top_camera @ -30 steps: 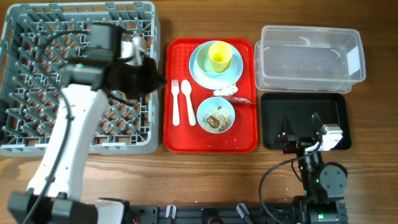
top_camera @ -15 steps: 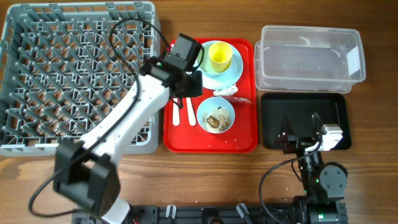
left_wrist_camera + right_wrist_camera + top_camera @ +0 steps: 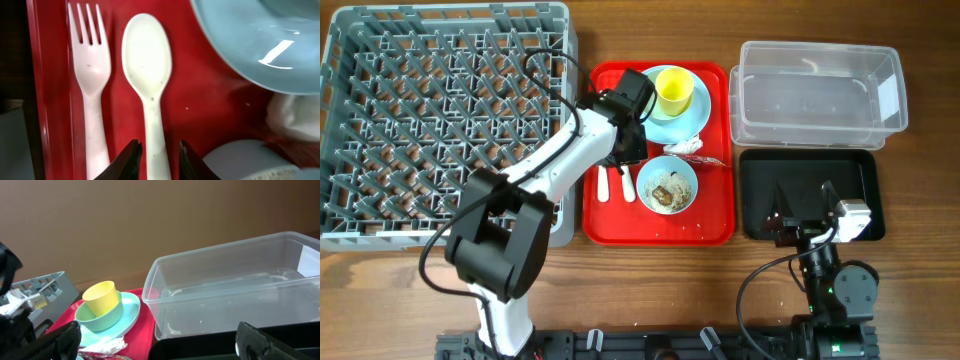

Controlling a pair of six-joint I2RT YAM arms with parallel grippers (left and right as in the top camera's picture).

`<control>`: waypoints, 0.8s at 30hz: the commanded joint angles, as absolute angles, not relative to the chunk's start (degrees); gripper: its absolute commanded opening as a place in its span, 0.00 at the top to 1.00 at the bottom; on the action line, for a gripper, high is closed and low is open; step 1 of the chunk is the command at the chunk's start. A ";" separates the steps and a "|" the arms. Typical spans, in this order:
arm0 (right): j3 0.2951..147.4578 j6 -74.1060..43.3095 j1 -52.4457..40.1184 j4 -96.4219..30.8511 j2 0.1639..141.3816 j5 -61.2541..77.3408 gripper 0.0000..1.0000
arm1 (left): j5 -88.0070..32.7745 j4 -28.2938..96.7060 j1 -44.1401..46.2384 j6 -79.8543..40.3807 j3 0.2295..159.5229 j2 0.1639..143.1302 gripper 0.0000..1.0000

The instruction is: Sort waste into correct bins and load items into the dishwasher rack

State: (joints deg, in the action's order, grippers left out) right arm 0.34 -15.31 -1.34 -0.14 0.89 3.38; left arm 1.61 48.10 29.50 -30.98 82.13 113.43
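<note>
My left gripper (image 3: 624, 158) is open over the red tray, its jaws either side of the white spoon (image 3: 147, 65) handle with a gap on each side. The white fork (image 3: 92, 75) lies just left of the spoon. The yellow cup (image 3: 672, 92) stands in the pale green bowl (image 3: 102, 317) on the pale blue plate (image 3: 642, 105). The white napkin (image 3: 688, 146) and red wrapper (image 3: 708, 159) lie below the plate. The small bowl (image 3: 667, 186) holds beige scraps. My right gripper (image 3: 807, 228) is open and empty over the black tray (image 3: 855, 180).
The grey dishwasher rack (image 3: 445, 120) fills the left side with nothing in it. The clear tub (image 3: 820, 95) stands at the back right, behind the black tray. The red tray (image 3: 660, 228) lies between the rack and the bins.
My left arm has swung right from over the rack to the red tray and come down over the spoon. The right arm has not moved.
</note>
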 commanded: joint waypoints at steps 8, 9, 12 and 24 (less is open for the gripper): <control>0.32 -15.20 -1.43 0.08 0.58 3.05 0.00 | 3.33 46.89 29.52 -36.53 82.39 117.86 0.75; 0.32 -15.20 -1.43 0.08 0.58 3.05 0.00 | 3.33 46.89 29.52 -36.53 82.39 117.93 0.74; 0.32 -15.20 -1.43 0.08 0.58 3.05 0.00 | 3.33 46.59 29.74 -36.53 82.39 117.99 0.75; 0.32 -15.20 -1.43 0.08 0.58 3.05 0.00 | 5.91 43.90 30.85 -36.49 81.58 118.96 0.78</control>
